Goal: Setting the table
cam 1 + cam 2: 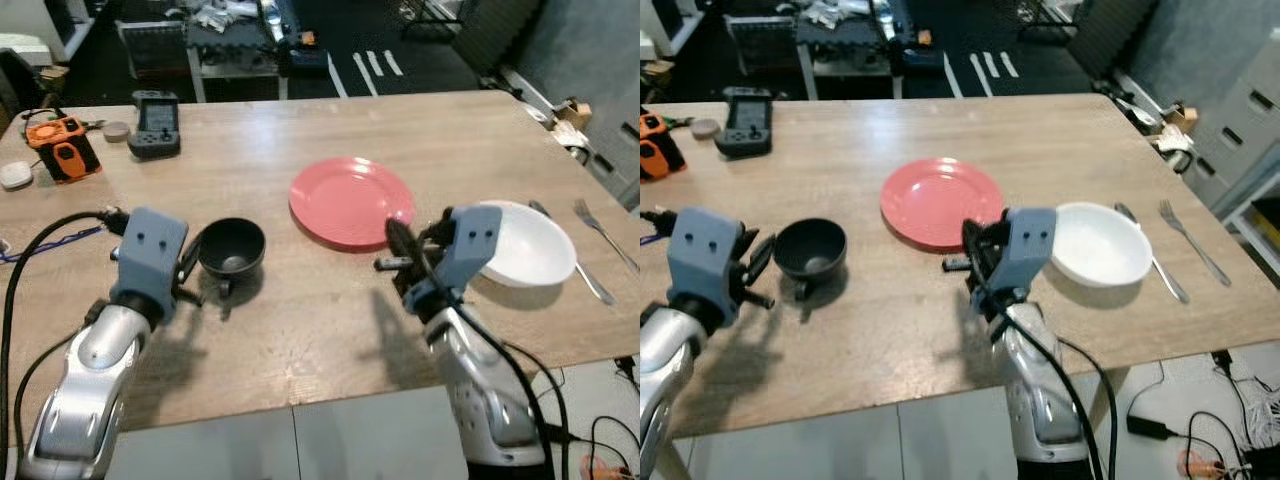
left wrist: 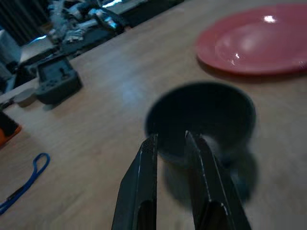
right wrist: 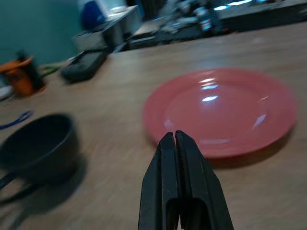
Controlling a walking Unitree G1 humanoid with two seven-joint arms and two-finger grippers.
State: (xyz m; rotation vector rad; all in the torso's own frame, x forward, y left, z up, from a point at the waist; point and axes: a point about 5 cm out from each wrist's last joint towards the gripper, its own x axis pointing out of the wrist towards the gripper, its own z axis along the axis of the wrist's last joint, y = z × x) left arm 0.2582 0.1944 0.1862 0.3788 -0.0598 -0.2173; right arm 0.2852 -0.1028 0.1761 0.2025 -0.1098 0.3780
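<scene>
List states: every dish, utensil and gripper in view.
Black cup: upright, empty, on the table.
Red plate: flat, empty.
White bowl: upright, empty, right of the red plate.
Spoon: lying flat beside the white bowl.
Fork: lying flat near the table's right edge.
Left gripper: slightly open, at the black cup's rim, empty.
Right gripper: shut, empty, pointing at the red plate.

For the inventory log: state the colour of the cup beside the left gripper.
Black cup, clearest in the left eye view.
</scene>
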